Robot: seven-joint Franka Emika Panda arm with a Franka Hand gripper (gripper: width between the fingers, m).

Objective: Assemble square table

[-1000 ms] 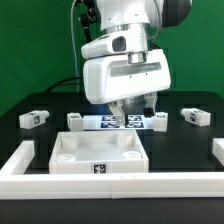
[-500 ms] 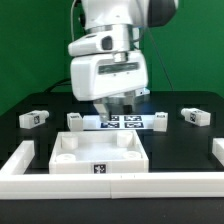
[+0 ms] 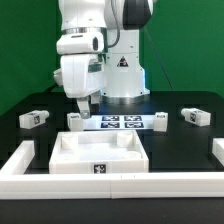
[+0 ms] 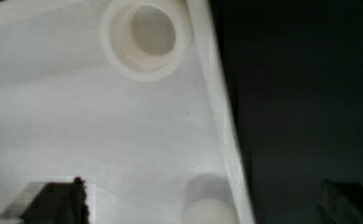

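Note:
The square table's white slab [image 3: 100, 150] lies at the front centre, recessed pockets up, with a tag on its front face. In the wrist view the slab [image 4: 89, 120] fills most of the picture, showing one round pocket [image 4: 142, 35] and its edge against the black table. Short white leg blocks lie at the far left [image 3: 33, 118], behind the slab's left corner [image 3: 75, 120], at the marker board's right end [image 3: 158, 118] and at the far right [image 3: 194, 116]. My gripper [image 3: 82, 104] [image 4: 204, 205] hangs open above the slab's back left corner, holding nothing.
The marker board [image 3: 120, 122] lies behind the slab. A low white border wall [image 3: 110, 186] runs along the front and up both sides. The arm's white base [image 3: 125, 70] stands at the back. A green backdrop closes the scene.
The arm has swung toward the exterior view's left, from over the marker board to above the slab's back left corner. The jaws stayed open. No part has moved.

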